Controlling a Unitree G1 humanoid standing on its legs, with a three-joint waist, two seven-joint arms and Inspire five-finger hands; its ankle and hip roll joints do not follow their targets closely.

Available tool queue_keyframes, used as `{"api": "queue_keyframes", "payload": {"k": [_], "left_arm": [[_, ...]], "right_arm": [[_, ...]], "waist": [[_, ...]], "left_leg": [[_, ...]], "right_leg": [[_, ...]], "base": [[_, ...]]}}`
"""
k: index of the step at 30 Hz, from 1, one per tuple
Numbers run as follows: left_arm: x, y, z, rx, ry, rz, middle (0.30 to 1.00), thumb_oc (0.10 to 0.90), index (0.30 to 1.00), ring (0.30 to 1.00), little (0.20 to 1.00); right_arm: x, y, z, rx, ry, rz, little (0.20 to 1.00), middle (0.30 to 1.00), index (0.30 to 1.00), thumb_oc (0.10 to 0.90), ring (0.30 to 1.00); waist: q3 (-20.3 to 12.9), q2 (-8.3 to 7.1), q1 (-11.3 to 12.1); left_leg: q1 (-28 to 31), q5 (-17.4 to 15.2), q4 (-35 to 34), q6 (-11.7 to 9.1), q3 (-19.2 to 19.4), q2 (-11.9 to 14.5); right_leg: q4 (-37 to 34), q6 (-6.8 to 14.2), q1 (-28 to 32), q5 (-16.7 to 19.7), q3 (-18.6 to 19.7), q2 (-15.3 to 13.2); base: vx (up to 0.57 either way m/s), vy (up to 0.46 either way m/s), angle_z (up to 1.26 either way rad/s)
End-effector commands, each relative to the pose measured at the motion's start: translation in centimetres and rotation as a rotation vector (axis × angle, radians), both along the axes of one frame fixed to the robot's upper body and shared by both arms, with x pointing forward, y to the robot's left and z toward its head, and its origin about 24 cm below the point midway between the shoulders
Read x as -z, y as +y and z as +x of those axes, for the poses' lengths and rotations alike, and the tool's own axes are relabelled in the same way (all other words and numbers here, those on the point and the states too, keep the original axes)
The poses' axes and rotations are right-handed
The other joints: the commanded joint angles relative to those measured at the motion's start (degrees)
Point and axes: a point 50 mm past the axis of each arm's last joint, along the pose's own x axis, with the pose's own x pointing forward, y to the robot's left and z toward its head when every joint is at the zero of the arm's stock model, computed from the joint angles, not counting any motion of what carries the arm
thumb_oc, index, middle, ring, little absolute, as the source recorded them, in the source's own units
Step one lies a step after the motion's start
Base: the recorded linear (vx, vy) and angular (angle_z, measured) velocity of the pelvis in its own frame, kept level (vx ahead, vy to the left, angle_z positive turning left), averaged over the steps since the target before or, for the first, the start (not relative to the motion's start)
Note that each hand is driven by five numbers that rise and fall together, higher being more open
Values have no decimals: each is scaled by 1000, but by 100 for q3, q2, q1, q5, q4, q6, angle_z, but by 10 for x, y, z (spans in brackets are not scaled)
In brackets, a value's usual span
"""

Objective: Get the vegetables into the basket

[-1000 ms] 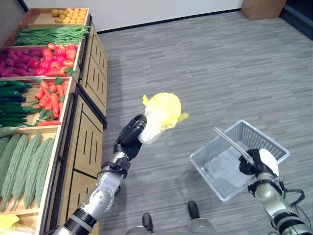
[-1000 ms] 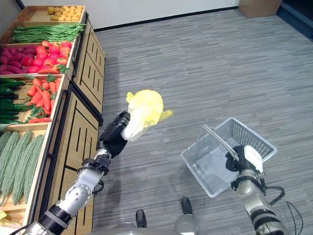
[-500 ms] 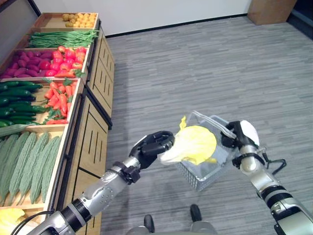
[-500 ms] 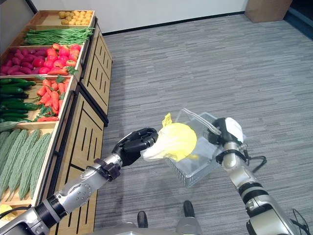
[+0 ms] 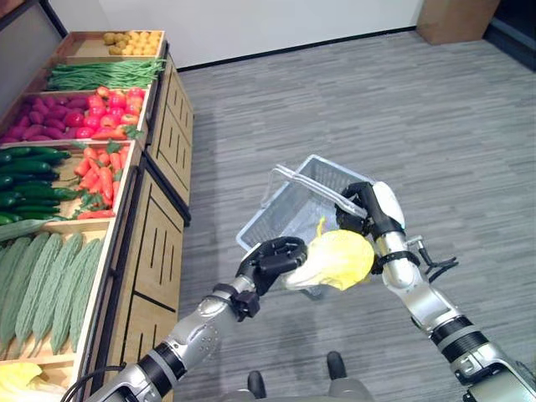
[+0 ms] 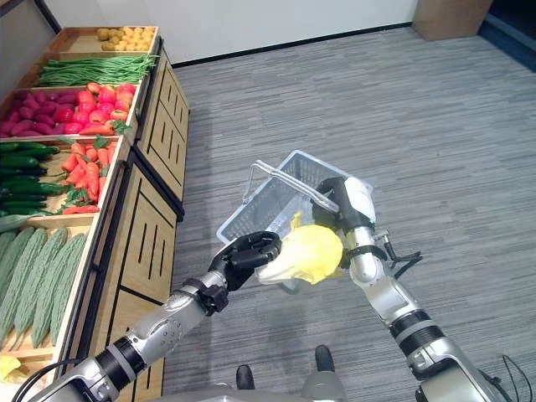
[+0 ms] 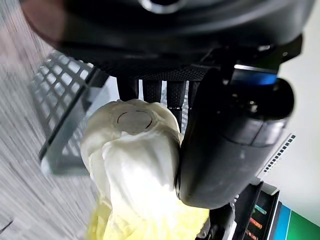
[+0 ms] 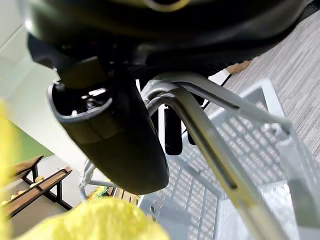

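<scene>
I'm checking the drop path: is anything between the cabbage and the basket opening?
Nothing visible blocks it. The left hand holds the cabbage at the basket near rim, with the handles held up by the right hand beyond it.

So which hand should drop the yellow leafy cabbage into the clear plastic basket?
Left. The left hand already grips the yellow leafy cabbage beside the clear plastic basket, while the right hand is holding its handle.

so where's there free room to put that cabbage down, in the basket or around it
The basket, hung by its handle from the right hand, looks bare inside. The grey floor beyond it is open too. The left hand holds the cabbage at the basket's near rim. The produce shelf is crowded.
</scene>
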Motion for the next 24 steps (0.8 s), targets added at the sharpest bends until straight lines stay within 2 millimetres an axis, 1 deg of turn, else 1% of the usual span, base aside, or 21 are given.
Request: {"api": "queue_keyframes", "payload": {"k": [1,4,5,8,9,10,12,13,14,20,21,22,23,24], "left_arm": [[-32,1,35,-83,-182,13,300,400,300,300,300],[-27,14,41,-177,-170,52,300,400,300,300,300],[-27,14,41,-177,-170,52,300,400,300,300,300],[-25,21,45,-231,-164,65,300,400,300,300,300],[-25,23,47,-246,-164,68,300,400,300,300,300],[-26,28,51,-283,-166,77,300,400,300,300,300],[-25,28,51,-287,-165,85,300,400,300,300,300],[-26,31,53,-307,-173,103,300,400,300,300,300],[-25,31,53,-307,-172,103,300,400,300,300,300],[-25,32,61,-353,-178,151,300,400,300,300,300],[-25,32,62,-353,-178,151,319,414,319,319,319],[-26,30,64,-348,-196,199,319,414,319,319,319],[-26,30,64,-348,-196,199,742,716,742,742,742],[-26,30,65,-345,-205,233,1000,900,1000,1000,1000]], "right_arm": [[-86,25,5,-143,-415,177,300,300,300,400,300],[-88,35,-7,-219,-418,249,300,300,300,400,300],[-88,34,-7,-219,-418,249,300,300,300,400,300],[-87,41,-16,-275,-405,281,300,300,300,400,300],[-85,42,-20,-293,-393,303,300,300,300,400,300],[-81,48,-28,-338,-369,350,300,300,300,400,300],[-81,48,-30,-350,-366,349,300,300,300,400,300],[-80,51,-36,-385,-353,355,300,300,300,400,300],[-80,51,-36,-385,-353,355,300,300,300,400,300],[-78,64,-50,-489,-312,407,300,300,300,400,300],[-78,64,-50,-489,-311,407,300,300,300,400,300],[-78,69,-53,-517,-304,424,300,300,300,400,300],[-78,69,-53,-517,-304,424,300,300,300,400,300],[-77,70,-54,-524,-301,429,300,300,300,400,300]], "waist": [[-587,-351,69],[-608,-363,46],[-608,-363,47],[-614,-371,16],[-615,-369,3],[-605,-376,-22],[-603,-375,-34],[-599,-382,-59],[-600,-381,-59],[-561,-394,-134],[-562,-393,-134],[-555,-394,-146],[-555,-393,-145],[-552,-392,-149]], "left_leg": [[-95,-131,12,-139,-127,127],[-67,-137,12,-140,-62,138],[-67,-137,12,-140,-62,138],[-58,-132,12,-150,-34,150],[-64,-131,12,-155,-25,154],[-75,-122,12,-164,-8,162],[-79,-120,12,-168,-8,164],[-84,-116,12,-179,1,170],[-85,-116,12,-179,1,171],[-111,-111,12,-191,47,181],[-112,-111,12,-191,48,181],[-111,-110,12,-192,63,182],[-111,-111,12,-192,64,182],[-108,-111,12,-194,68,181]], "right_leg": [[-3,216,73,-109,-474,-199],[-3,227,63,-99,-445,-192],[-3,227,63,-99,-445,-192],[-3,221,47,-94,-433,-181],[-3,218,42,-91,-436,-181],[-3,216,40,-88,-447,-180],[-3,216,36,-87,-446,-179],[-3,218,27,-86,-450,-176],[-3,218,27,-86,-450,-176],[-3,230,-29,-54,-424,-172],[-3,230,-30,-54,-423,-172],[-3,235,-40,-50,-415,-174],[-3,235,-40,-50,-415,-174],[-3,230,-38,-49,-415,-175]], "base": [[0,0,0],[0,0,0],[0,0,0],[0,0,0],[0,0,0],[0,0,0],[0,0,0],[0,0,0],[-1,-2,-4],[-6,0,-3],[0,0,0],[0,5,-4],[2,7,-5],[4,2,-7]]}}
